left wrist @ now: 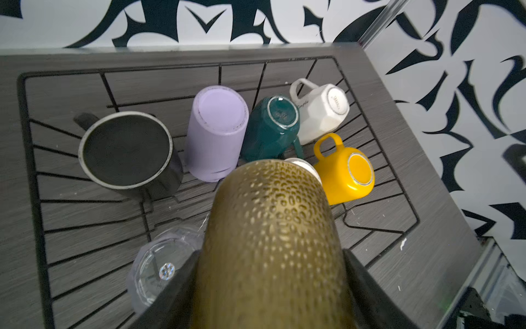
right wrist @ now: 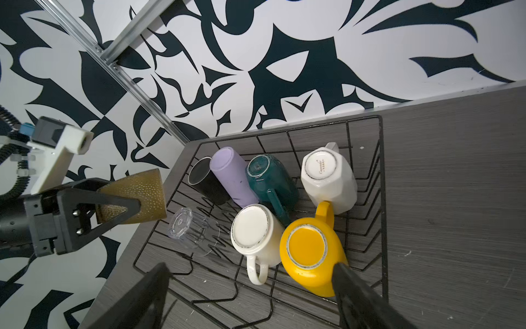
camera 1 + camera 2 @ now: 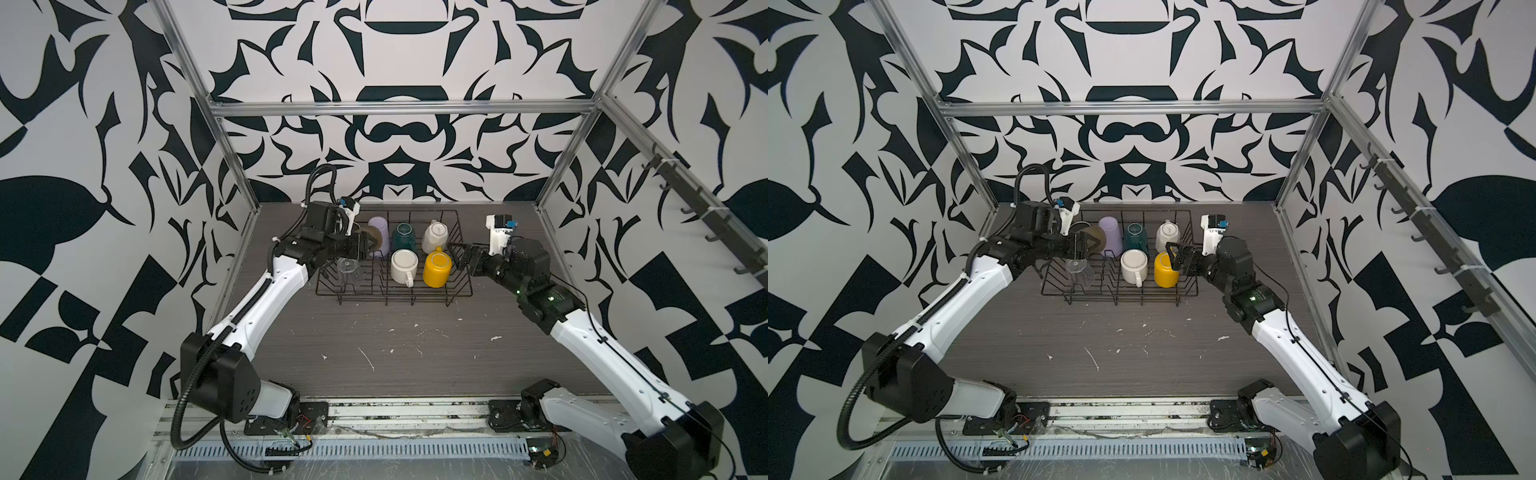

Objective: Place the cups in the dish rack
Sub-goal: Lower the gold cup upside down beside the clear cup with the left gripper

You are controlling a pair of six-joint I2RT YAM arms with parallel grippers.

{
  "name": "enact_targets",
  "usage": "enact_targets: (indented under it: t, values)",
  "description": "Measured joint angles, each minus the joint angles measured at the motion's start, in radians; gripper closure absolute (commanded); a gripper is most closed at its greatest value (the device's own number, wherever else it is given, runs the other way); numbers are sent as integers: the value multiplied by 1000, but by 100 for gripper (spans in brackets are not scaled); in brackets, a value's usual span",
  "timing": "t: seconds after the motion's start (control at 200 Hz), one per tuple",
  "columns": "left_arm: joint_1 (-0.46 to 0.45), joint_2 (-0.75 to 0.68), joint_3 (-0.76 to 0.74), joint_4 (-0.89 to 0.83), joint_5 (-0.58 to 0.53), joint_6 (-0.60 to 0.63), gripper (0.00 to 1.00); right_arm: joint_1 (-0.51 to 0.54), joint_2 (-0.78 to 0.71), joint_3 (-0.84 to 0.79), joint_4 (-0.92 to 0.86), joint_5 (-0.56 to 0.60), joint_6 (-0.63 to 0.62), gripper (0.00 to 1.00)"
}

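The right gripper is seen with its jaws spread wide and nothing clasped. The upturned yellow mug is overlapped by one fingertip, contact not being discernible, and the inverted smooth white mug is set just ahead between the fingers. Farther ahead in the dish rack, the faceted white mug, teal mug, lilac tumbler and black mug are ranged in a row. The clear glass is found toward the other finger, and beyond it the amber-olive glass is clamped by the left gripper.
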State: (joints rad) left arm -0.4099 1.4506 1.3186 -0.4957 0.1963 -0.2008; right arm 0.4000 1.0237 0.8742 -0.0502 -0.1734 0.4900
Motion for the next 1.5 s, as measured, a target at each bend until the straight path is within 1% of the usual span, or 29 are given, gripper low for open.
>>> enact_targets:
  t: [0.17,0.46,0.775,1.12,1.219,1.284,1.359,1.399,1.469,1.499]
  values:
    - [-39,57,51,-97,-85,1,100,0,-2,-4,2,14,-1,5]
    - [-83,154,134,-186,-171,2,100,0,6,-4,2,16,-4,5]
    - [-113,261,172,-230,-196,9,100,0,3,-10,0,25,-12,5]
    - [-120,350,190,-254,-230,13,100,0,4,-13,1,24,-12,6]
    - [-125,378,198,-260,-231,14,93,0,6,-13,-2,21,-12,6]
    - [-127,396,200,-262,-235,15,82,0,5,-13,0,21,-11,6]
    - [-129,416,201,-264,-237,15,73,0,5,-13,0,21,-11,6]
    - [-129,425,201,-264,-237,15,66,0,5,-13,0,21,-12,6]
    - [-129,438,202,-266,-237,15,50,0,5,-13,0,21,-12,6]
    - [-130,443,204,-267,-237,15,45,0,5,-13,-1,21,-12,6]
